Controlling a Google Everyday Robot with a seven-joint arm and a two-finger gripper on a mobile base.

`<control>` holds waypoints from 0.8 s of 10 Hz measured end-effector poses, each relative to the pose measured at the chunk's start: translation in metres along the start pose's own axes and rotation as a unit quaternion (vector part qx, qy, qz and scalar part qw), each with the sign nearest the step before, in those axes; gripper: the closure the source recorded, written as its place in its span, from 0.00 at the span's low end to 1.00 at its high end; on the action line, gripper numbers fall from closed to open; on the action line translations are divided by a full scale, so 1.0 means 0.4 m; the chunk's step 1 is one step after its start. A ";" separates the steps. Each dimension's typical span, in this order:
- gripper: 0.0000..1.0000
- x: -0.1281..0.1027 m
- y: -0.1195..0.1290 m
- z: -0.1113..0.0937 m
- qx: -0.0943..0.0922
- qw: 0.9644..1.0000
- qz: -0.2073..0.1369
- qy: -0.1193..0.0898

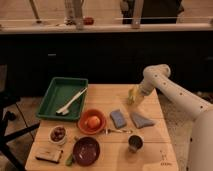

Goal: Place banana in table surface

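Note:
The banana [132, 94], small and pale yellow, is at the back right of the light wooden table surface [107, 96], low at the wood. My gripper [135, 96] comes down on it from the right on a white arm and stands open around it. From this angle I cannot tell whether the banana rests on the planks or hangs just above them.
A green tray [60, 80] with a white utensil sits at the left. In front are an orange [92, 121] in an orange bowl, a blue sponge [118, 118], a grey cloth [141, 120], a metal cup [135, 143], a dark red bowl [86, 150] and a small snack bowl [58, 134].

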 end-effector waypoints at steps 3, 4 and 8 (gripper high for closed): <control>0.20 -0.021 0.006 -0.010 0.005 0.999 0.032 0.002; 0.20 -0.023 0.007 -0.015 0.006 0.999 0.047 0.001; 0.20 -0.040 0.018 -0.025 -0.002 0.996 0.087 -0.004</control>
